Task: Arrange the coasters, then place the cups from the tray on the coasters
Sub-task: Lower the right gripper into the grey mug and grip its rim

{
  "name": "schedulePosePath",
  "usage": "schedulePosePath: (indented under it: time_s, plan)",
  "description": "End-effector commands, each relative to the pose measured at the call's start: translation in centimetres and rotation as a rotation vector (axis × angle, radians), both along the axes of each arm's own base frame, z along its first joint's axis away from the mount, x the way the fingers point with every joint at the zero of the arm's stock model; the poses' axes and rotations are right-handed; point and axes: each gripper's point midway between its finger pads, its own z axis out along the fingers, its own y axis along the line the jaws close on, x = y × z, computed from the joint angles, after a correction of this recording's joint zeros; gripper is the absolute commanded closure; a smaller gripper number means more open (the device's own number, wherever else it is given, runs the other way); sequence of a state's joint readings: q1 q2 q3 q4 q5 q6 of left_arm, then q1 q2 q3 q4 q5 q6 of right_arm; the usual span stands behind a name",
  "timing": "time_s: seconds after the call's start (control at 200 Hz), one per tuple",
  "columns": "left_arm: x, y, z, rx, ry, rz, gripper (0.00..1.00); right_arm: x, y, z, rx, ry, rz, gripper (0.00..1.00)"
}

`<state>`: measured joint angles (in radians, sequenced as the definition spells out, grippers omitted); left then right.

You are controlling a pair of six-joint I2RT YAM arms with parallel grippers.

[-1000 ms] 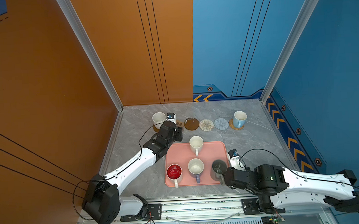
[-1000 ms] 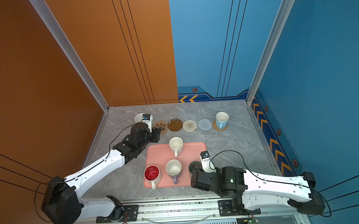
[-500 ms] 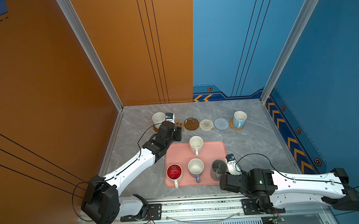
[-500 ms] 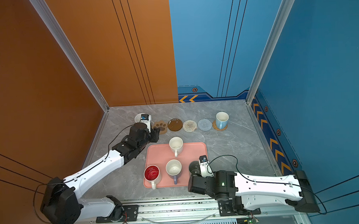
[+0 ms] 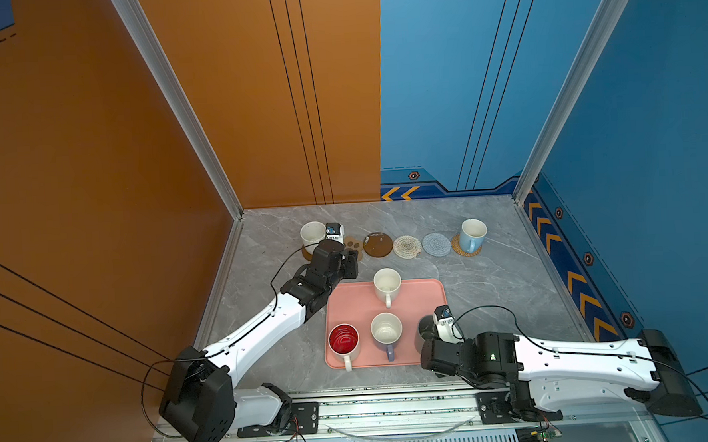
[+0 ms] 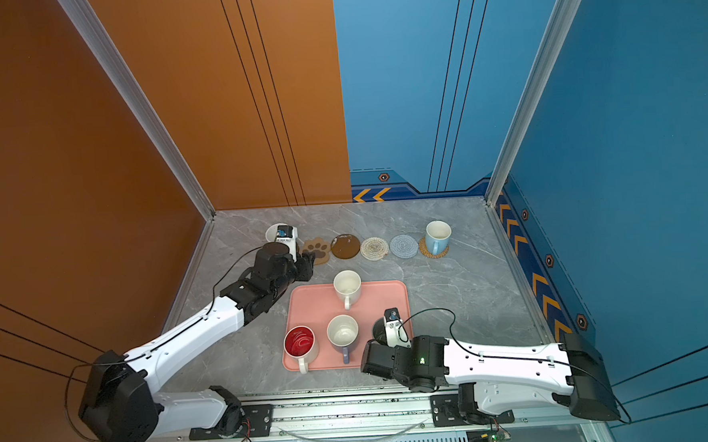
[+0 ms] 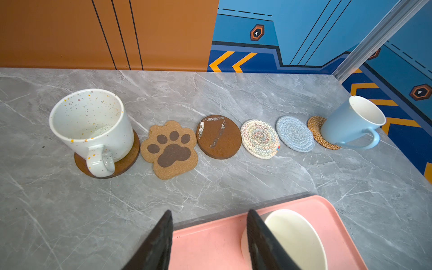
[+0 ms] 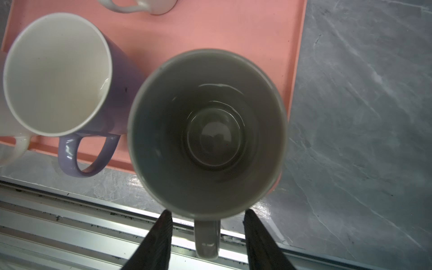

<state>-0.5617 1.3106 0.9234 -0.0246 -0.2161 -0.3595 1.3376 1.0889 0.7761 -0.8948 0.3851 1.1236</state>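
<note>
A row of coasters lies at the back: a brown disc [image 7: 126, 163] under a speckled white cup [image 7: 93, 121], a paw-print [image 7: 170, 149], a bare brown disc [image 7: 218, 136], a cream round [image 7: 259, 139], a blue-grey round [image 7: 295, 133] and a rattan round [image 7: 318, 133] under a light blue cup [image 7: 350, 121]. The pink tray [image 5: 423, 297] holds a white cup [image 5: 387, 284], a red-inside cup [image 5: 343, 340], a lavender cup [image 5: 386, 330] and a grey cup [image 8: 208, 133]. My left gripper [image 7: 209, 224] hangs open and empty over the tray's far left edge. My right gripper [image 8: 207, 214] is open, straddling the grey cup's handle [image 8: 207, 238] without touching it.
The metal rail [image 8: 70, 222] of the table's front edge runs just under the right gripper. Orange and blue walls enclose the grey marble table [image 5: 492, 281] on three sides. Bare marble lies between the coaster row and the tray.
The right arm has moved lower, and its jaws have narrowed around the grey cup's handle. The left arm has barely moved.
</note>
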Motion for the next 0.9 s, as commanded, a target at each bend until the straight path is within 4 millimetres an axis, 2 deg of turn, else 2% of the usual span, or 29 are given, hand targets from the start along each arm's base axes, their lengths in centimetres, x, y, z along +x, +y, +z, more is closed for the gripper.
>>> schedulePosePath:
  time_s: [0.0,0.401,0.701,0.891]
  plan:
    - [0.1,0.5,0.2,-0.013,-0.007,0.014,0.48,0.2,-0.5,-0.6,-0.017,0.005,-0.011,0.55]
    - [0.2,0.5,-0.4,-0.01,0.008,0.015,0.48,0.7,-0.2,-1.3,-0.018,0.014,-0.016,0.58]
    - [0.2,0.3,-0.2,-0.018,0.006,0.006,0.48,0.7,0.0,-2.5,-0.06,0.041,-0.02,0.6]
    - [0.2,0.3,-0.2,-0.02,0.004,0.006,0.48,0.9,0.3,-2.7,-0.081,0.04,-0.014,0.61]
